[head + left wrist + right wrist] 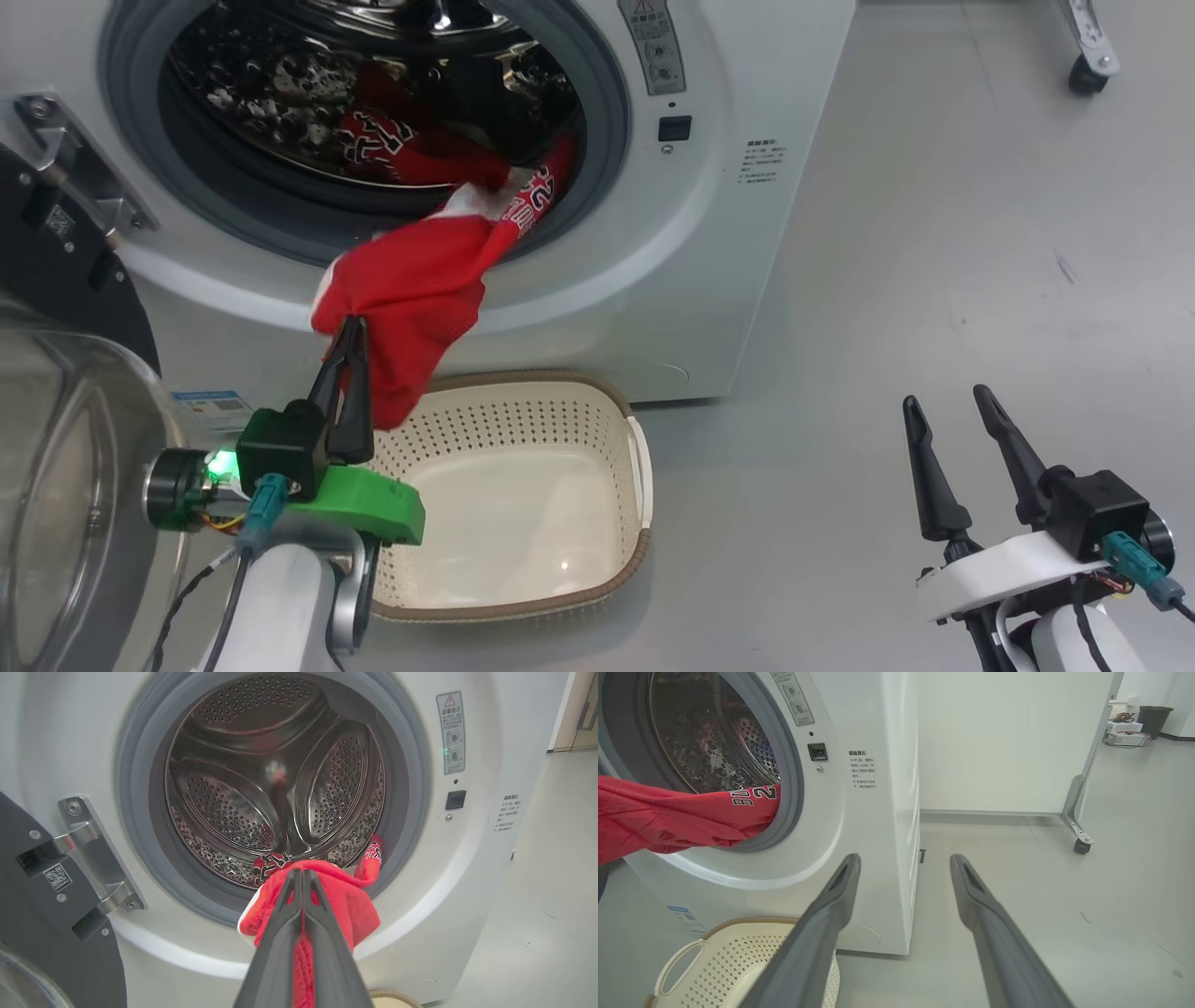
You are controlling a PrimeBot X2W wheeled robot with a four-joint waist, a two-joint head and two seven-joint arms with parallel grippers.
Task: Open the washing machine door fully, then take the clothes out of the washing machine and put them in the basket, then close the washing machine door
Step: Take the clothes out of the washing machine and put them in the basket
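Between basket [523, 420] and drum [261, 765], the left pincer [351, 325] is clenched on the red clothes [420, 280], which trail out over the gasket [135, 812]. The right pincer [945, 397] hangs released, well apart; the door [56, 280] stands open.

The clothes [411, 289] drape across the lower mouth of the washing machine [728, 233], so I see a way into the drum [280, 89] only above them. The washing machine door [65, 523] crowds my left. The basket [560, 420] gapes open below; bare floor [980, 261] spreads right.
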